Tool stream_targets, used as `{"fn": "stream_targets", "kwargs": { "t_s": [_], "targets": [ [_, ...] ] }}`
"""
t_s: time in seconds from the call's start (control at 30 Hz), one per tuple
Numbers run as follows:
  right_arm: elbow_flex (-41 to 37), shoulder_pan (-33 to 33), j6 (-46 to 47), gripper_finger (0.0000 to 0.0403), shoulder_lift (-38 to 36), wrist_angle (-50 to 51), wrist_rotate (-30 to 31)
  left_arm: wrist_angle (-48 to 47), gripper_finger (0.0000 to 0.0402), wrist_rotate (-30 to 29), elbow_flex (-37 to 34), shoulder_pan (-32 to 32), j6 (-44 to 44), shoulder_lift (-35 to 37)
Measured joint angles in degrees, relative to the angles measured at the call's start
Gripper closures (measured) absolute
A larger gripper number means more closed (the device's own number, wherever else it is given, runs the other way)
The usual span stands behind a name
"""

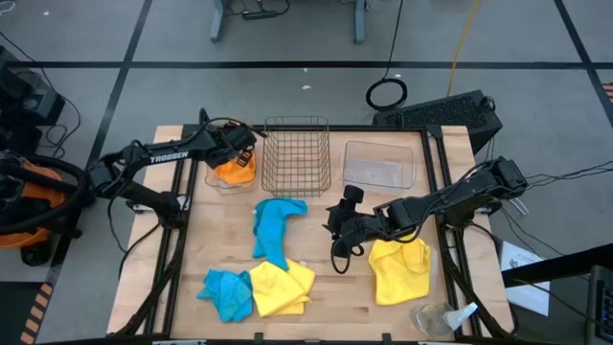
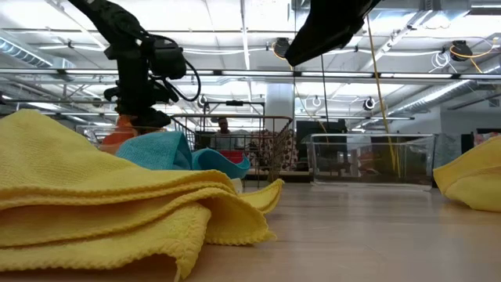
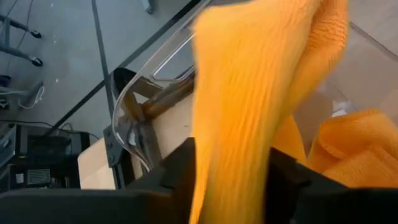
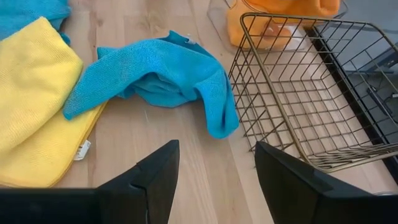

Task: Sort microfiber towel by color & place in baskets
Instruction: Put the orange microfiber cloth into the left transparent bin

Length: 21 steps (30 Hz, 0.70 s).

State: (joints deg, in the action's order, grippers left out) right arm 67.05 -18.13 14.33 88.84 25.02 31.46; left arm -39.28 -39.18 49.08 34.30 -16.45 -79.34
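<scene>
A: High view. Noted left gripper [image 1: 239, 151] over the far-left clear tub [image 1: 213, 179], orange towel [image 1: 235, 172] partly inside. Wire basket [image 1: 297, 153] and right clear tub [image 1: 379, 163] seen with no towels.
B: Logged right gripper [image 1: 337, 222] mid-table, between the blue towel [image 1: 276, 226] and the right yellow towel [image 1: 399, 269]. Near-left pile: second blue towel [image 1: 224, 293], second yellow towel [image 1: 280, 287].

A: Low view. Saw yellow folds near, blue behind; nothing added on fingers.

B: Left wrist view. Found fingers [image 3: 177, 171] opening on the orange towel, hanging into the tub; now being released.

A: Right wrist view. Recorded fingers [image 4: 158, 171] spread, holding nothing, facing the blue towel beside the wire basket.

B: Judged progress: orange nearly sorted; two blue, two yellow left.
</scene>
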Motion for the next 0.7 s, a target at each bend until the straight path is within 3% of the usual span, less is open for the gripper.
{"fn": "stream_targets", "kwargs": {
  "t_s": [0.2,0.4,0.57,0.7],
  "targets": [
    [0.0,0.0,0.0,0.02,0.0,0.0,0.0,-4.6,0.0197,0.0,1.8,-1.2,-0.9,2.2],
    [0.0,0.0,0.0,0.02,0.0,-0.4,0.0,-6.7,0.0189,1.7,5.4,-3.5,1.5,3.2],
    [0.0,0.0,0.0,0.02,0.0,-0.6,0.0,-6.3,0.0212,3.7,6.3,-3.3,4.0,3.2],
    [0.0,0.0,0.0,0.02,0.0,-0.6,0.0,-6.1,0.0271,4.9,5.3,-1.0,5.2,2.4]
  ]
}}
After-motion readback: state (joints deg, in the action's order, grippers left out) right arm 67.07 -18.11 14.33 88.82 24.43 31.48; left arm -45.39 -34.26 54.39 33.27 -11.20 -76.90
